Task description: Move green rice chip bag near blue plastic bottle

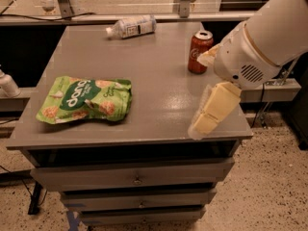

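The green rice chip bag lies flat on the front left of the grey table. The blue plastic bottle, pale with a white label, lies on its side at the table's back edge, cap to the left. My gripper hangs over the table's front right corner, far right of the bag. It is open and empty, with one cream finger pointing down-left and the other showing near the can. The white arm fills the upper right.
A red cola can stands upright at the back right of the table, just left of my arm. Drawers sit under the tabletop. A rail runs behind the table. Speckled floor lies to the right.
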You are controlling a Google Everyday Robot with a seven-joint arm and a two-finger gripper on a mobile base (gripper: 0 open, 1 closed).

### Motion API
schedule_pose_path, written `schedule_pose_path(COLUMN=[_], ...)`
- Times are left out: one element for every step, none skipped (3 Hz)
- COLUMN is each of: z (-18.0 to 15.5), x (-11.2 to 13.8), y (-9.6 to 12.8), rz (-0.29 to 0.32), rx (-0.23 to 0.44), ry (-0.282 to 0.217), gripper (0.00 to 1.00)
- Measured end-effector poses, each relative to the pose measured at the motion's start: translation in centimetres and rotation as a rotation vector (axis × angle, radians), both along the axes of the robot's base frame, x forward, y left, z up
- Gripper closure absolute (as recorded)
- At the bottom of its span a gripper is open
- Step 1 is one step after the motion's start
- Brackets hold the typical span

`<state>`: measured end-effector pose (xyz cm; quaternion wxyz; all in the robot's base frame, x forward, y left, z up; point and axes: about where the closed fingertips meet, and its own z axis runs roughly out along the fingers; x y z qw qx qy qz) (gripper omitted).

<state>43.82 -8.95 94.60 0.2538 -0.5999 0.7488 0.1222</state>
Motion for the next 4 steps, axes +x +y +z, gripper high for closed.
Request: schedule_pose_path(z=[-0.9,-3.2,-5.1,-7.3], x=[1.6,4.5,7.7,9.7], y=[1.2,5.4,10.1,13.7], rz=[-0.02,-0.03,-0.05,-0.072], rx=[0.08,0.205,0.325,0.447], ry=[-0.004,0.003,0.014,0.038], gripper=[0.0,0.0,0.0,0.0])
